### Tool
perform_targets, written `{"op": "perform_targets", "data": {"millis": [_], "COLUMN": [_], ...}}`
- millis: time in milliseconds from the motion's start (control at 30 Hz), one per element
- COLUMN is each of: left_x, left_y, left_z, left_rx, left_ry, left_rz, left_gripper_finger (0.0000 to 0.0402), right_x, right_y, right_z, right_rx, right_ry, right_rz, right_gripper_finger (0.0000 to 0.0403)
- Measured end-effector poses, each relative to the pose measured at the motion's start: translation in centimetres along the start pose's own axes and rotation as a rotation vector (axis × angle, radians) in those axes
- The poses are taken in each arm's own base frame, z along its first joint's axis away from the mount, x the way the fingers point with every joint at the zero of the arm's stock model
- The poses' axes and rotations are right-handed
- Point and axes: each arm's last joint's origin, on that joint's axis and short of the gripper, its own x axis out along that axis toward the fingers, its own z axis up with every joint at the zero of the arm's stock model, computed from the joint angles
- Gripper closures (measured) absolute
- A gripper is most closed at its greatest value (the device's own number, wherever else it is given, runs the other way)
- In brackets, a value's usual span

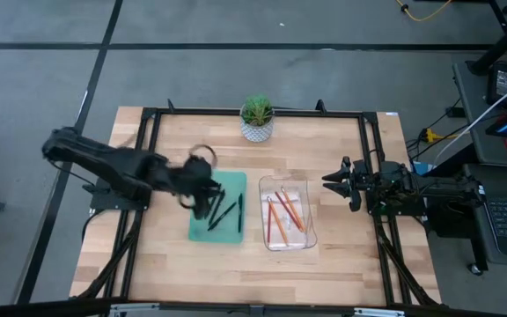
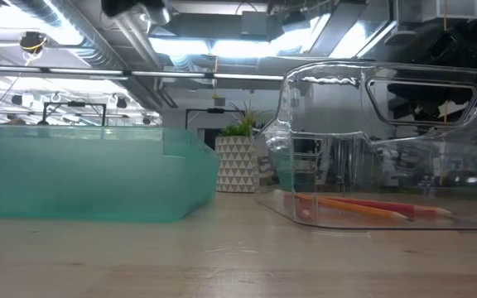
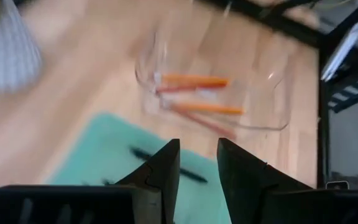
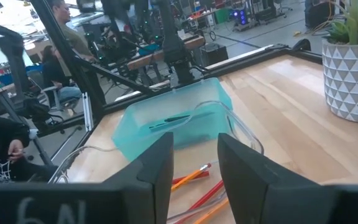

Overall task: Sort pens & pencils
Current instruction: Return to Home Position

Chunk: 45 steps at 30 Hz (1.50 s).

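Four black pens (image 1: 227, 214) lie in the teal tray (image 1: 199, 231) near the table's middle; one pen (image 3: 191, 176) shows on the teal floor past my left fingers. Four orange and red pencils (image 1: 284, 211) lie flat in the clear tray (image 1: 308, 238) just right of it, and also show in the low view (image 2: 363, 207). My left gripper (image 1: 202, 201) hovers over the teal tray's left part, open (image 3: 197, 168), with nothing between its fingers. My right gripper (image 1: 331, 180) waits open (image 4: 194, 165) to the right of the clear tray, pointing toward it.
A potted plant in a white patterned pot (image 1: 256, 121) stands at the table's far edge, behind the trays. A black frame (image 1: 368, 132) runs around the tabletop. Bare wood lies near the front edge. People sit beyond the table in the right wrist view (image 4: 61, 37).
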Motion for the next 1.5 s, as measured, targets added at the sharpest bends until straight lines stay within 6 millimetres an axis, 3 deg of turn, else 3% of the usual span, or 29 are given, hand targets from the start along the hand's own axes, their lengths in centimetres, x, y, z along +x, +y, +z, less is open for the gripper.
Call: {"op": "perform_targets", "data": {"millis": [233,500,600,700,833,1000,1200,1500], "left_x": [-6.3,-11.1,-12.0,-10.9,-7.8,-6.9,-6.7,-3.0], "left_y": [2.0,4.0,4.8,5.7,7.7,10.4,12.0,12.6], "left_z": [1.1,1.4,1.1,-0.7,-5.2,-9.4,-11.8,-14.3], "left_rx": [0.198,0.315,0.314,0.331,0.309,0.212,0.217,0.223], "left_ry": [-0.211,-0.386,-0.438,-0.49,-0.544,-0.696,-0.894,-0.807], "left_rz": [-0.104,-0.271,-0.295,-0.319,-0.378,-0.434,-0.459,-0.441], "left_gripper_finger": [0.0301,0.0301,0.0301,0.0301,0.0301,0.0301,0.0301,0.0301], "right_x": [0.0,0.0,0.0,0.0,0.0,0.0,0.0,0.0], "right_y": [0.0,0.0,0.0,0.0,0.0,0.0,0.0,-0.1], "right_z": [0.0,0.0,0.0,0.0,0.0,0.0,0.0,0.0], "right_rx": [-0.013,-0.03,-0.029,-0.029,-0.03,-0.035,-0.041,-0.067], "right_ry": [0.0,0.0,0.0,0.0,0.0,0.0,0.0,-0.004], "right_rz": [-0.001,-0.001,-0.001,-0.001,-0.001,-0.001,-0.001,-0.03], "right_gripper_finger": [0.0276,0.0276,0.0276,0.0276,0.0276,0.0276,0.0276,0.0276]}}
